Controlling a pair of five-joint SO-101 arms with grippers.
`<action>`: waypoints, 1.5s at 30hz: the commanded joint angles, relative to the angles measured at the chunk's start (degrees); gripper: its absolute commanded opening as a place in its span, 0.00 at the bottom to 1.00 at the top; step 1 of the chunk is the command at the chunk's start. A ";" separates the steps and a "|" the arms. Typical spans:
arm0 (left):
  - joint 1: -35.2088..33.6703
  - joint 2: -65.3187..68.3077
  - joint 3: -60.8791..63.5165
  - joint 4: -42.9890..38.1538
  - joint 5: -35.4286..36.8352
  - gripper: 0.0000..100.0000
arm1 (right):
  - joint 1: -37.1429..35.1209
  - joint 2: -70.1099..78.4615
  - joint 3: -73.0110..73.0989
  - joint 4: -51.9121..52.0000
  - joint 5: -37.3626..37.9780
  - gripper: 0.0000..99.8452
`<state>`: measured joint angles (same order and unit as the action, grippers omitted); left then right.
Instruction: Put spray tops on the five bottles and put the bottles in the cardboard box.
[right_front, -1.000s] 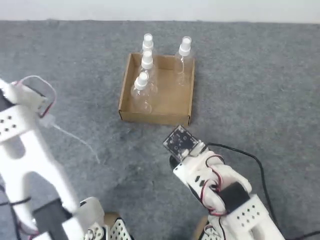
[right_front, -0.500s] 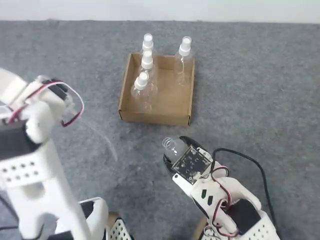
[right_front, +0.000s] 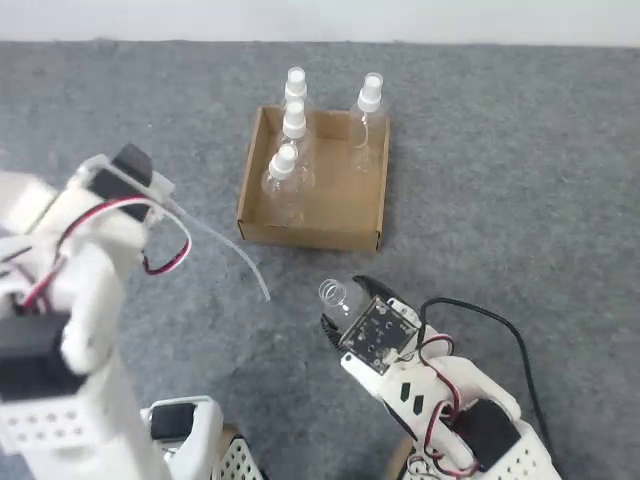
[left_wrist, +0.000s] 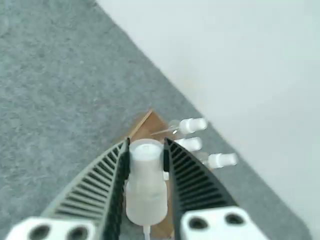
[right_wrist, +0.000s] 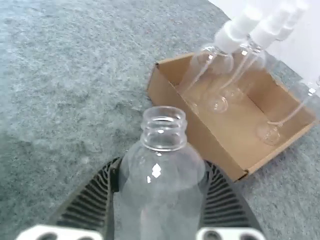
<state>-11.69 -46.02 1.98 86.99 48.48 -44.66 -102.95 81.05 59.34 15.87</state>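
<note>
The left tool (left_wrist: 146, 147) pinches a spray top (left_wrist: 146, 192), held well above the grey surface (right_front: 500, 180). The right tool (right_wrist: 161, 172) clamps an uncapped bottle (right_wrist: 162, 131) upright near the box (right_front: 345, 215), which holds four capped bottles (right_front: 284, 185).

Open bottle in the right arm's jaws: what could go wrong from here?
1. The spray top in the left jaws trails a long thin tube; it may miss the bottle's narrow mouth and bend.
2. Pressing the top on could tilt the clear bottle in the right jaws.
3. The cardboard box already holds four capped bottles; a fifth might topple one.
</note>
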 joint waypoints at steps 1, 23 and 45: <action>0.26 -3.16 -0.04 -2.11 2.46 0.01 | -2.07 -1.01 0.35 -1.19 0.70 0.07; 4.92 -39.38 44.79 -31.30 6.24 0.01 | -4.70 -1.01 0.44 -1.98 0.44 0.07; 12.57 -50.02 56.13 -30.24 5.80 0.01 | -4.53 -1.01 0.44 -1.98 0.35 0.07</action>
<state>-0.97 -94.20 58.15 57.54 54.20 -49.05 -102.95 82.29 59.34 15.87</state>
